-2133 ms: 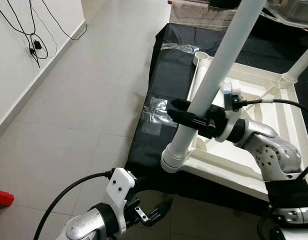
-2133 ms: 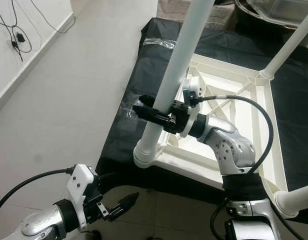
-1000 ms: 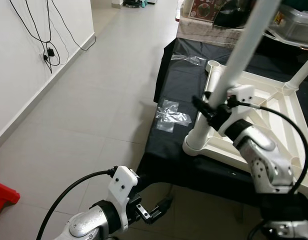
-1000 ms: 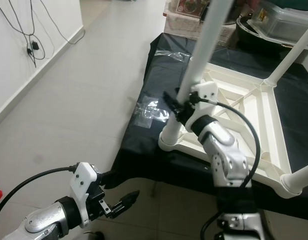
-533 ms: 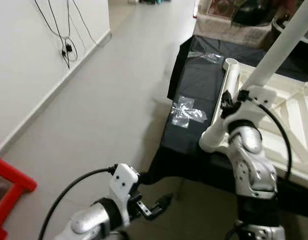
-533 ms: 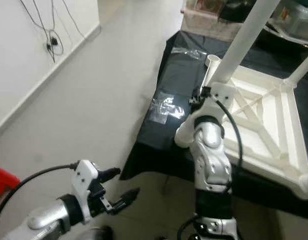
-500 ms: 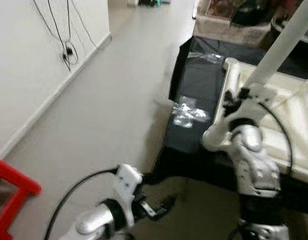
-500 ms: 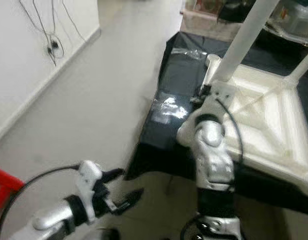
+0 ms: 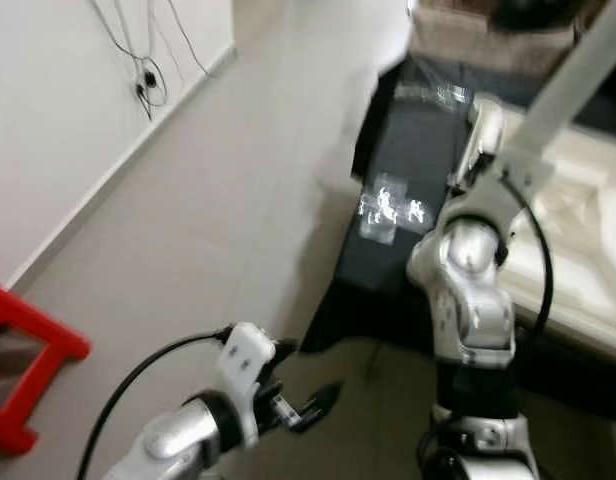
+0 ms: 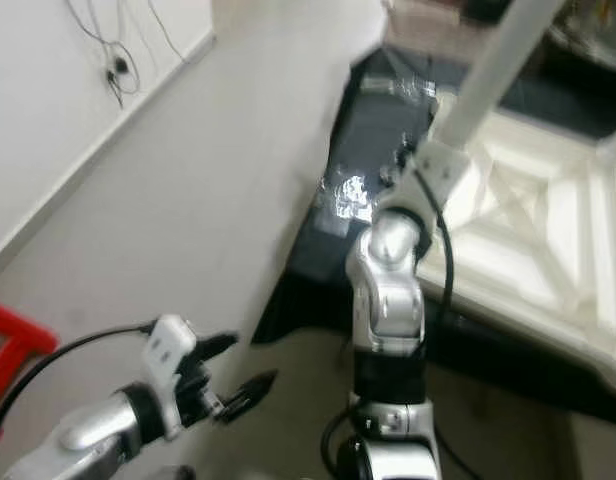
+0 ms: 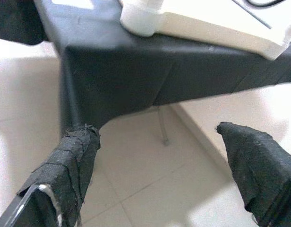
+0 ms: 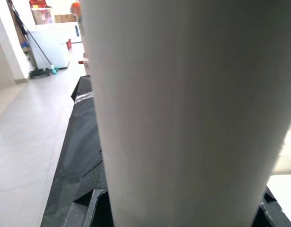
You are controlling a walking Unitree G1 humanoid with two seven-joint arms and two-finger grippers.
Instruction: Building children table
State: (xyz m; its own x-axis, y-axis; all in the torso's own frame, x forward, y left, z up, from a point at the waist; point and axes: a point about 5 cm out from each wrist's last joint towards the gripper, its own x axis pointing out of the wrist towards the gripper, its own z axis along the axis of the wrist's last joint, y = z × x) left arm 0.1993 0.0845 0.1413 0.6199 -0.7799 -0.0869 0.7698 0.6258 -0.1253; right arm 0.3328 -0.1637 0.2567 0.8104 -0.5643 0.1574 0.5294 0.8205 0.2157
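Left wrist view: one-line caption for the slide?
Open left gripper hovers over tiled floor, facing the black-draped platform carrying the white table frame.

Left hand low, fingers spread, right arm raised forward

A white plastic children's table lies upside down at the right of the blurred frame, its ribbed underside facing up. A round white plastic leg stands tilted from its near-left corner, rising toward the upper right.
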